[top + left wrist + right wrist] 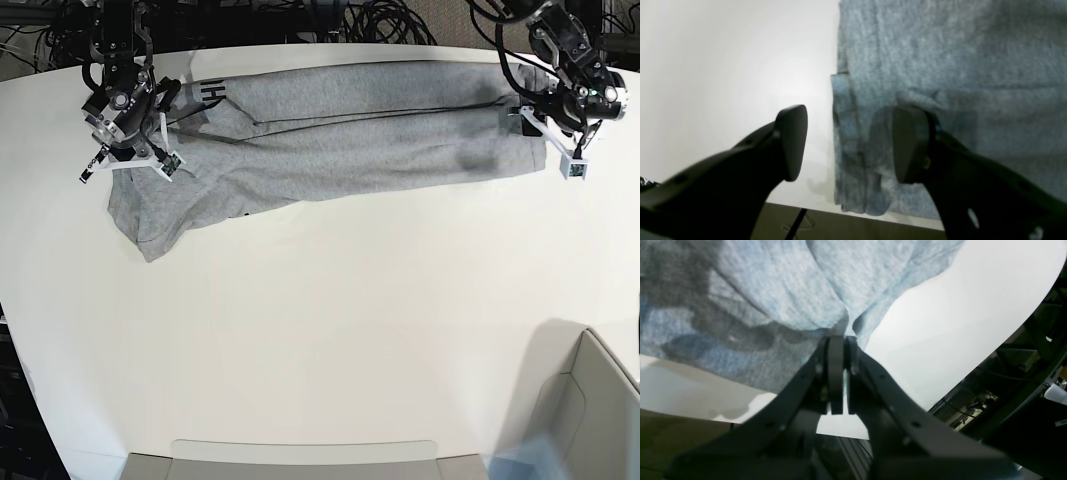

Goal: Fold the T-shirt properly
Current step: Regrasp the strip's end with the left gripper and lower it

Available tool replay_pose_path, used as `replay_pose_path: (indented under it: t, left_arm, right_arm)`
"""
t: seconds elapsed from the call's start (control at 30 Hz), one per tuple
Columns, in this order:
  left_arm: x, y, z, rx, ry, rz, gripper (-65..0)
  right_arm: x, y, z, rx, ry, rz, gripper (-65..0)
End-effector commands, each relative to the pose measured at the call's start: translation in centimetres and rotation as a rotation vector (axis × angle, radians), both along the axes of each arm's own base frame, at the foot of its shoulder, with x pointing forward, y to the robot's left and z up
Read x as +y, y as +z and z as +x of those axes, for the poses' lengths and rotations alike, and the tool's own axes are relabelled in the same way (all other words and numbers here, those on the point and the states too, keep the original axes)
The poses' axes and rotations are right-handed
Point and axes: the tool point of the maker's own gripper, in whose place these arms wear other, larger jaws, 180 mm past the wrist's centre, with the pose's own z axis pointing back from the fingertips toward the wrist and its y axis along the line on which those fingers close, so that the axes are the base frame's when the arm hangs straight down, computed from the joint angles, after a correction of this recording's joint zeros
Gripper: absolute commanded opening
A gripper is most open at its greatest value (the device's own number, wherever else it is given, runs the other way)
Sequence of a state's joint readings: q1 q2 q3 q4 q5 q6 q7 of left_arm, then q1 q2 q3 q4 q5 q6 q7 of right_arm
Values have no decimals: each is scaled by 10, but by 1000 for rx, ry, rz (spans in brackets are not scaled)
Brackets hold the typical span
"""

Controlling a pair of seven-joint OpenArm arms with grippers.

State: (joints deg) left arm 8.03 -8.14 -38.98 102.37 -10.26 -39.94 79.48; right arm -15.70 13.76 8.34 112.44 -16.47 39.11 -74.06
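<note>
T-shirt [330, 135] lies stretched in a long band along the far side of the counter [320, 330], already folded lengthwise by the look of it. A bit of black lettering peeks out near my right end.

My right fingers [840, 343] are pressed together, clamped on a bunched pinch of grey cloth, which fans out from the tips. My left fingers [848, 143] are spread wide and hold nothing: one tip over bare counter, the other over the fabric, straddling the shirt's side edge near its end.

Progress, my read: first long fold done, band is rumpled and wider at my right end. Still left: left-side grasp, crosswise folds, flattening. Roughly halfway at best.
</note>
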Motion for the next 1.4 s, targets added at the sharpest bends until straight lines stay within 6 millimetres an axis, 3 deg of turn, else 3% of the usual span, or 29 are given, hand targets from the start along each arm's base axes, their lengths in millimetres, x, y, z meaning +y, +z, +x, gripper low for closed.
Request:
replay_pose_path:
  t: [0.0,0.2,0.5,0.7,0.8,0.93,1.13,1.23,1.37]
  left_arm:
    - [5,0,-1,13,3,8,-249]
    - [3,-30,-20,101,36,-62,-249]
    - [6,-18,-13,70,28,-31,-249]
    - [2,-34,-19,98,38,-73,-248]
    - [-4,-54,-19,84,45,-124,-247]
    - [-27,-100,-37,146,75,-258,-246]
    - [-82,-142,-18,215,26,-433,-254]
    - [-95,-146,-7,227,11,-471,-322]
    - [-97,-147,-4,237,11,-479,-500]
  right_arm:
    - [-3,7,5,-19,13,-18,-650]
    - [-4,8,6,-24,19,-16,-650]
    - [3,7,9,-42,39,13,-650]
    - [2,6,8,-40,39,12,-650]
    - [3,6,8,-40,40,12,-650]
    - [1,7,8,-40,40,9,-650]
    - [3,6,9,-40,47,11,-650]
    - [3,7,10,-44,42,11,-650]
    - [1,8,10,-45,39,7,-650]
